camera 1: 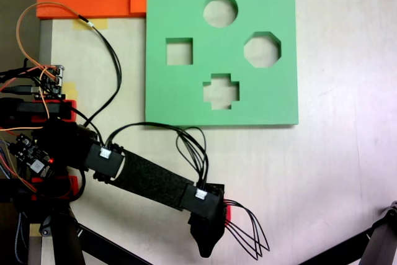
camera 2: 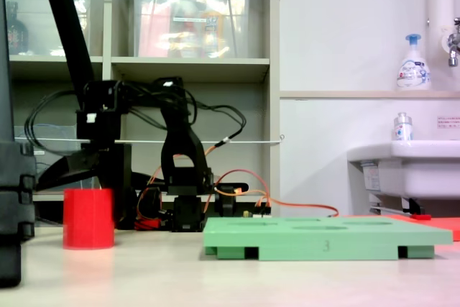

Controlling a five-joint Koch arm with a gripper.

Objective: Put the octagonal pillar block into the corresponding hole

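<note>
From where I stand, the gripper [camera 2: 80, 167] hangs just above the red octagonal pillar block [camera 2: 88, 218] near the tabletop's [camera 1: 347, 172] front edge, its claw open, so it should descend straight, clasp the flat sides, then carry it to the eight-sided hole [camera 1: 262, 49] of the green board [camera 1: 186, 91].

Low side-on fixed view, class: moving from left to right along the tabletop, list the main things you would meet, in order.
Red octagonal pillar block → robot arm's base → green foam board → white sink.
</note>
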